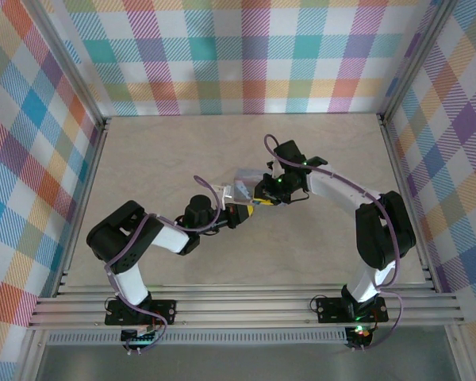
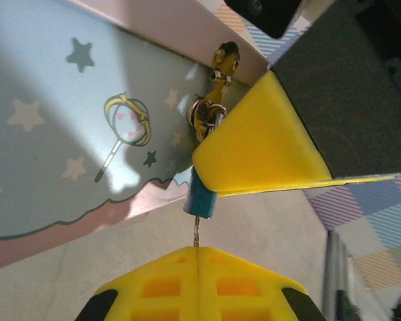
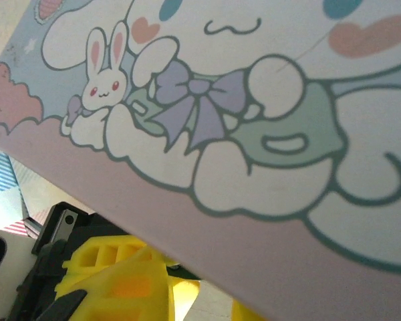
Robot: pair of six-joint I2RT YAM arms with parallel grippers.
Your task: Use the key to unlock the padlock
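Left wrist view is showing the left gripper (image 2: 197,253) pressing its yellow ribbed fingers together on the thin silver key (image 2: 196,235), with no gap between them. The key's shaft is pointing straight away from the fingertips and meeting the bottom end of the tiny blue-bodied padlock (image 2: 200,197) just beyond; how deep it is sitting I cannot tell. The padlock's long axis is lying in line with the key, below the brass hasp (image 2: 224,63) on the pale blue star-printed rectangular tin (image 2: 67,134). Seen from the top external view, the left gripper is facing far-right toward the tin, so the padlock is lying that way. The right gripper (image 1: 263,196) is sitting at the tin's right, one yellow finger (image 2: 260,144) covering the padlock's top; it is slightly open.
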